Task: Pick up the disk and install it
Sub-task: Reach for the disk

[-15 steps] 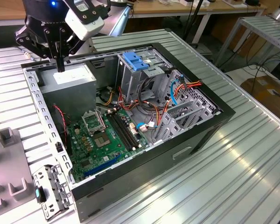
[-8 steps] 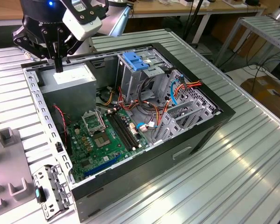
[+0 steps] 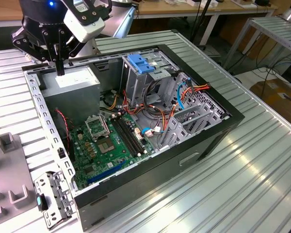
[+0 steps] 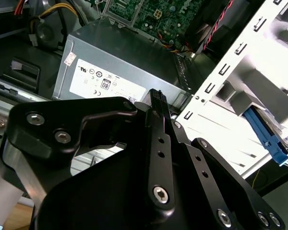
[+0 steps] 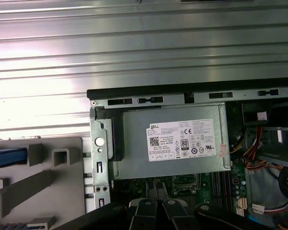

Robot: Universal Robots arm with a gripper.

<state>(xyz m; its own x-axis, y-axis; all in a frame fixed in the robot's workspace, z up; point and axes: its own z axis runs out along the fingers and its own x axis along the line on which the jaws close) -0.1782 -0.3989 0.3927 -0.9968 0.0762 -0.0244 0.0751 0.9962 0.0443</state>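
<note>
1. The end effector hangs over one corner of the open computer case. Its two fingers are pressed together with nothing between them.
2. Straight beneath the tips sits the grey power supply with its white label. The tips are close above it, and I cannot tell whether they touch it.
3. The disk is outside the case, sitting in a grey holder on the bench. The holder stands just beside the case wall at the power supply's end, so the disk is near the end effector but clear of it.
4. Judging from this, the task has barely started: the disk is not yet picked up, and both the pickup and the fitting into the case are left to do.
5. Of the disk, what shows is mainly a bright blue plastic rail with a notched end, slanting out of a slot in the holder. In the first wrist view it is a flat blue strip. The dark body is mostly hidden, so I cannot tell whether it lies flat or stands on edge.
6. Deeper in the case stand the silver cage with its light-blue latch and the green circuit board.
</note>
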